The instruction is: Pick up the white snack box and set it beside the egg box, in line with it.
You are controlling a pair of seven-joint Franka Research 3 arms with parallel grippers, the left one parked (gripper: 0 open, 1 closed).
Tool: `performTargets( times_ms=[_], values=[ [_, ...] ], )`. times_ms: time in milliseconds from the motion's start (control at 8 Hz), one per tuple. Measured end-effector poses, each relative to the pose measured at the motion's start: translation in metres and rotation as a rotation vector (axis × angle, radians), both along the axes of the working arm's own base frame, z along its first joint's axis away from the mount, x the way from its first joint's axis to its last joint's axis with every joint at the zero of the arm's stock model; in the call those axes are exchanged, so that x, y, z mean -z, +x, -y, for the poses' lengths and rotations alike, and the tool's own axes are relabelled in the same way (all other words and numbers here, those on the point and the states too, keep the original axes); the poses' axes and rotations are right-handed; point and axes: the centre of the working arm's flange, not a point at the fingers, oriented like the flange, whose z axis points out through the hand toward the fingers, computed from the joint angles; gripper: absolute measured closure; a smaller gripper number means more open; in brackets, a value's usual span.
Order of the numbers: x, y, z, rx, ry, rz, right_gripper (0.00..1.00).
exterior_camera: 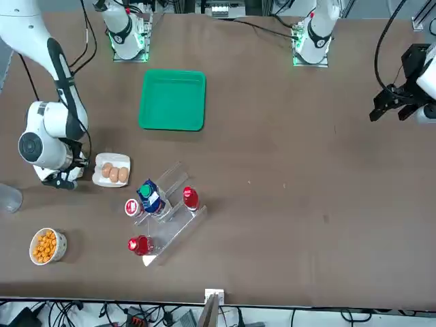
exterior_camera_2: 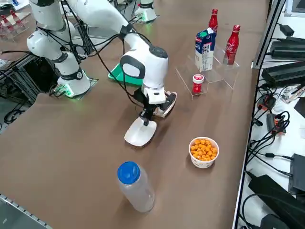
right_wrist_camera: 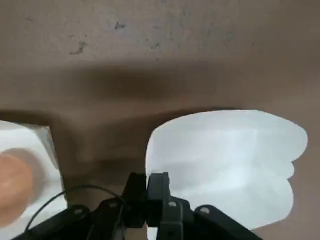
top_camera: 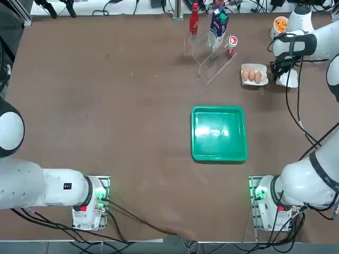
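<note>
You are working at the far right corner of the worktop [top_camera: 106, 79], with the right tool [exterior_camera_2: 147, 118] low over the white snack box [exterior_camera_2: 139, 133]. In the overhead view that box is lying at about 3 o'clock of the egg box [top_camera: 254, 74], just beside it, with a gap of bare worktop showing between the two from the wrist camera. The box looks tipped, one end riding up toward the tool while the other rests on the surface.

The tool's fingers [right_wrist_camera: 159, 192] are pinched nearly together on the near edge of the snack box [right_wrist_camera: 225, 160], so it appears to be gripping that thin rim and nothing else.

To do this step well, you would be keeping the box level as it comes to rest, squaring its long edges with the egg box [right_wrist_camera: 22, 165], and leaving a small gap so the eggs are not nudged. A rim grip like this one may let the box swing, so slow, low travel seems wise.
</note>
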Motion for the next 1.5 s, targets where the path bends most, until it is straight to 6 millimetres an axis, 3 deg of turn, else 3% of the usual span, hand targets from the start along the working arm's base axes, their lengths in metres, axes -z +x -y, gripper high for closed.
performTargets(
  times_ms=[250,375,875,1000,1125,1375,1500],
  values=[
    [0.005,0.000,-0.001,-0.002,0.001,0.000,0.94],
    [0.005,0.000,-0.001,-0.003,0.001,0.000,0.87],
    [-0.005,0.003,0.000,-0.007,-0.006,0.006,0.15],
    [-0.021,0.006,0.000,-0.003,-0.013,0.006,0.00],
    [-0.049,0.009,0.001,0.006,-0.024,-0.002,0.00],
    [-0.134,0.016,0.001,0.031,-0.051,0.012,0.00],
    [-0.185,0.020,-0.010,0.047,-0.033,0.044,0.00]
  ],
)
